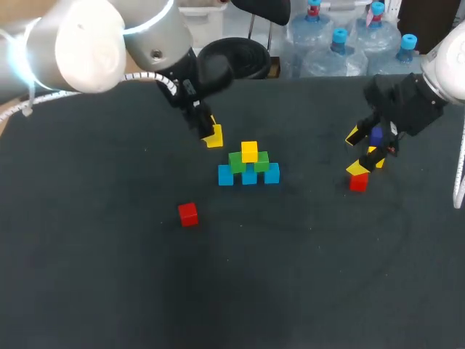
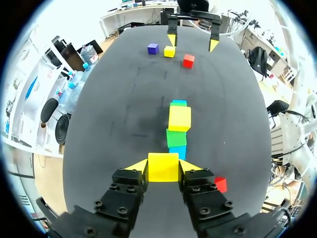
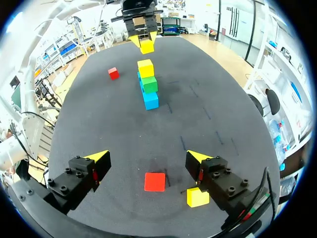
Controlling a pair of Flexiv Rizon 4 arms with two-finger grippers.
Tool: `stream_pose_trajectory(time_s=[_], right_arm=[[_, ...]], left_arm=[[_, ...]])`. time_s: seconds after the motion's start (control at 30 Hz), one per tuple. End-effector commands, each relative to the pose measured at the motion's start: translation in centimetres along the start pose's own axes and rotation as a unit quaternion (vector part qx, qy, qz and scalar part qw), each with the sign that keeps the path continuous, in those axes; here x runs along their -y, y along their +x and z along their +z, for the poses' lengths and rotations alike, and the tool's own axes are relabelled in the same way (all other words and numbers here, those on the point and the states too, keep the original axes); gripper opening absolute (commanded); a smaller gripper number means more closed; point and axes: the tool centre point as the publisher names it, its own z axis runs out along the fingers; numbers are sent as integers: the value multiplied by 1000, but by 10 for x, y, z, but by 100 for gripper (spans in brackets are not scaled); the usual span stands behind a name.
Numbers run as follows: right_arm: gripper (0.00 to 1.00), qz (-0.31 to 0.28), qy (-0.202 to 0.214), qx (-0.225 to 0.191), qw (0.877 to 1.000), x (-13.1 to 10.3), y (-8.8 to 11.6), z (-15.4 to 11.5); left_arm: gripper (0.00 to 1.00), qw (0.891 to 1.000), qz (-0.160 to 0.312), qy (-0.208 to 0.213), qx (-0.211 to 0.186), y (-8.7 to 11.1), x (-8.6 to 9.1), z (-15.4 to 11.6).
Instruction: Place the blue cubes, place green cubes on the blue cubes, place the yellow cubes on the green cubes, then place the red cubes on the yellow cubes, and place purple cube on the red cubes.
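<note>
A pyramid stands mid-table: three blue cubes [image 1: 249,177], two green cubes [image 1: 236,161] on them, and one yellow cube [image 1: 249,151] on top. My left gripper [image 1: 211,133] hangs just left of and behind the pyramid, shut on a second yellow cube [image 2: 163,167]. My right gripper [image 3: 147,157] stands open over a red cube [image 3: 154,181], with a third yellow cube [image 3: 197,197] beside one finger. A purple cube [image 2: 153,48] lies close by them. Another red cube [image 1: 188,214] lies alone in front of the pyramid, to its left.
My left arm [image 1: 109,36] crosses the back left of the dark table [image 1: 109,291]. The right arm [image 1: 414,98] comes in at the back right.
</note>
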Motion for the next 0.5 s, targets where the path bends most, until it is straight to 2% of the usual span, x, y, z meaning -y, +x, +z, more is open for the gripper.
stream_pose_trajectory(time_s=[0.03,0.5], right_arm=[[100,0,0,1,1000,1,0,1],[100,0,0,1,1000,1,0,1]], left_arm=[[0,1000,-1,4,-4,-5,0,4],[0,1000,-7,17,-3,-9,7,13]])
